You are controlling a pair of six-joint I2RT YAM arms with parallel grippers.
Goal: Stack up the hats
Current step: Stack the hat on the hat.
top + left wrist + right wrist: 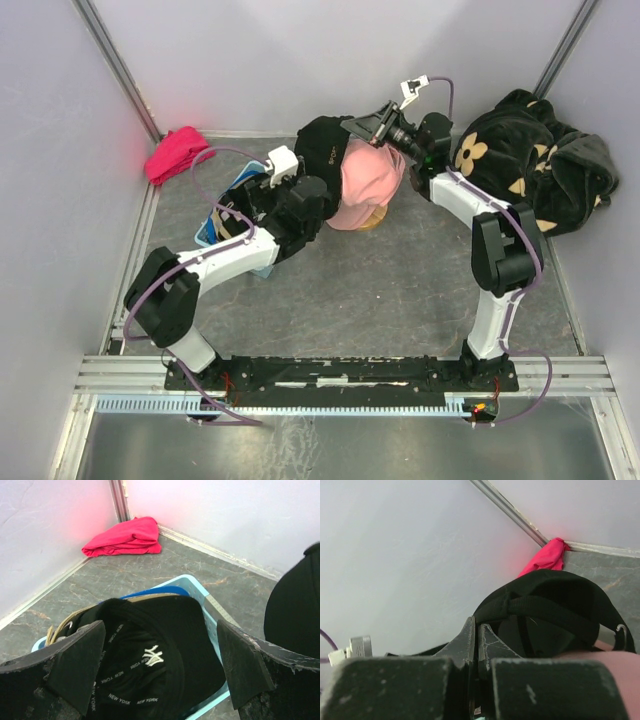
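- Spread wide and holding nothing, the left gripper [160, 647] hovers just above an upturned black baseball cap [150, 660] with white "NEW YORK" print on its lining.
- Beneath that cap lies a bright blue soft cap [199, 587], so these two already nest. A tan edge shows between them, but I cannot tell whose it is.
- Pressed together, the fingers of the right gripper [476, 630] seem to pinch the rim of a second black fabric cap [555, 607] with a rear strap, which stands just ahead of them.
- Below that one sits a pink soft cap [372, 175] on a tan stand [372, 220].
- As I judge it, two piles are partly built: the held cap needs setting down, and then the piles need joining.
- Farther out, a red-pink cloth bundle [125, 537] lies in the corner.
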